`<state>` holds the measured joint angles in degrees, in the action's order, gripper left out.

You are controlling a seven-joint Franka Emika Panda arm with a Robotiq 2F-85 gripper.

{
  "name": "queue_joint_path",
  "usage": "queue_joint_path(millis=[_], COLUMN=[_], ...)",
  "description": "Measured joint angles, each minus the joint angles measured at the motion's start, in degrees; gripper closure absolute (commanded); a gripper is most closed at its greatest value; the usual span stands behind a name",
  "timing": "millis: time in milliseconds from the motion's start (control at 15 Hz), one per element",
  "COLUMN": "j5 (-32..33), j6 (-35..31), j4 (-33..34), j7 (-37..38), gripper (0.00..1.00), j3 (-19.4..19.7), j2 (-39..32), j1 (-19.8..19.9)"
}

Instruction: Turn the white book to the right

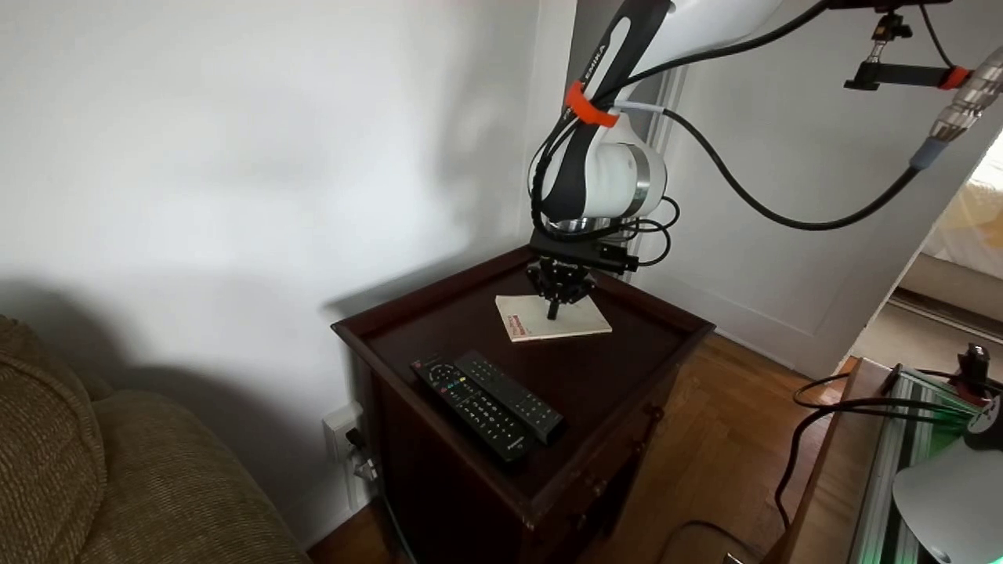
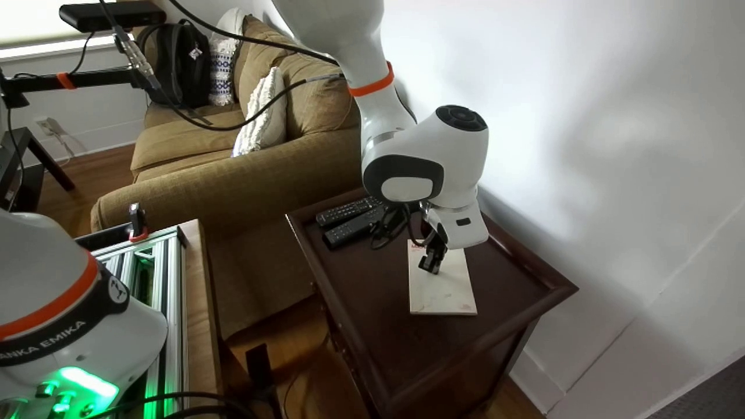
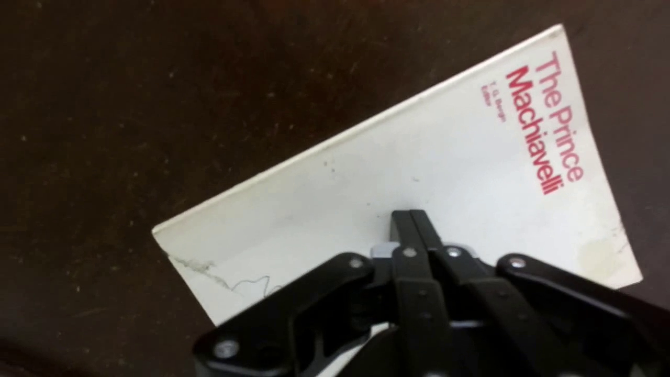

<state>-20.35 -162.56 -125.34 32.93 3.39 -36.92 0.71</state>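
Tool (image 3: pixel 411 215) first: fingers pressed together, nothing pinched, tip aimed down at the book (image 3: pixel 377 178), roughly mid-cover. On it or just above it, we can't tell. We read the fingers-together shape as deliberate: the book is thin and flat, awkward to pick at, so a blunt tip that presses and drags probably beats a grip.

Book lies flat on the table (image 1: pixel 611 372), at an angle to its edges, title end towards the remotes (image 1: pixel 474 411). Could be a turn partly made, could be just how it sits; we won't call progress. Next we'd want light pressure and a sideways sweep. Near mid-cover the book may slide rather than swivel, so working closer to one end of it should give better leverage. Press too hard and the tip may stick or scuff the cover.

Remotes lie side by side off the book's title end, apart from it, probably there to be in reach of the sofa (image 2: pixel 250 180), which stands further out from the book that same way. A swing drifting there could bump them.
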Motion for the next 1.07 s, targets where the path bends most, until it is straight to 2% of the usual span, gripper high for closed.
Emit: queue_joint_path(millis=[267, 600, 800, 1067], j5=[-2.59, -2.27, 0.62, 8.8], j6=[-0.05, -0.06, -0.1, -0.63], j4=[0.0, -1.5, -3.89, -5.68], j7=[2.11, -5.85, -10.04, -10.81], gripper=[1.0, 1.0, 1.0, 1.0], j3=[-0.36, -3.04, -2.74, 1.22], j2=[0.03, 1.06, 3.48, 6.7], j1=[0.35, 1.52, -0.46, -5.4])
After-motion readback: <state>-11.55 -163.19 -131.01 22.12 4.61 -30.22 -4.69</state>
